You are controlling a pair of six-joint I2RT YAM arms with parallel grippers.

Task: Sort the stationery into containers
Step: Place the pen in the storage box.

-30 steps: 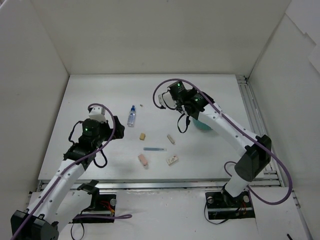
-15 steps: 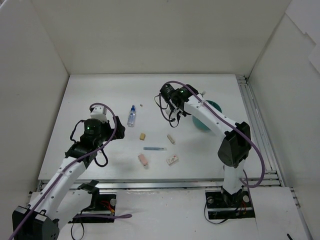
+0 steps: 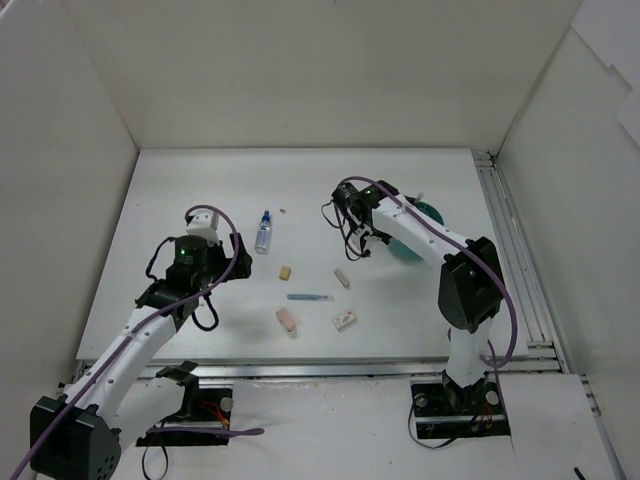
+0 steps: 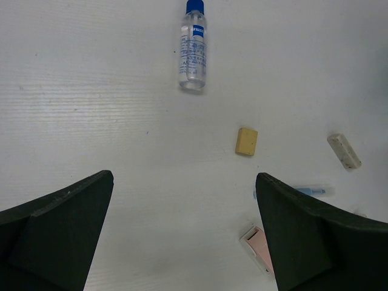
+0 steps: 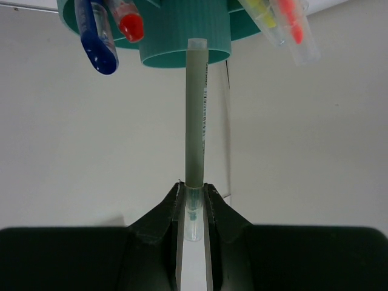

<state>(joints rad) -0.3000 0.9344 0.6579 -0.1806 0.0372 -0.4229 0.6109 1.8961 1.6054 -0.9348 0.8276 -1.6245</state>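
**A:** What sits closest to the arm bases?

**B:** The left gripper (image 4: 183, 177). Its jaws are spread fully wide with nothing between them, and it hangs over the white table (image 3: 180, 190). Just ahead and to its right lies a pink rectangular eraser in a white sleeve (image 4: 257, 242). The overhead view shows a white rectangular eraser (image 3: 345, 320) near it, not touching.

**A:** And a bit further out?

**B:** A slim pale-blue pen (image 3: 310, 298) lies crosswise. Past it are a small tan cube (image 4: 247, 140) and, to the right, a short off-white speckled block (image 4: 344, 150). Beyond those, a small clear plastic bottle with a blue cap (image 4: 193, 51) lies on its side, cap pointing away from the left arm. All of these lie apart from one another.

**A:** Where's the container?

**B:** The round teal plastic bowl (image 5: 182, 42) is on the far right part of the table, partly hidden by the right arm in the overhead view.

**A:** And the right arm itself?

**B:** The right gripper (image 5: 193, 193) is pinched narrow on the clear end of a long grey pen (image 5: 196, 115). The pen points straight out from the fingers. Its far end reaches the rim of the bowl's middle tube, though I cannot tell whether it touches.

**A:** Anything in the bowl?

**B:** A dark blue pen (image 5: 97, 42) and a red-tipped pen (image 5: 128, 24) poke out on one side. A yellow marker (image 5: 262, 13) and an orange-pink marker (image 5: 292, 24) poke out on the other.
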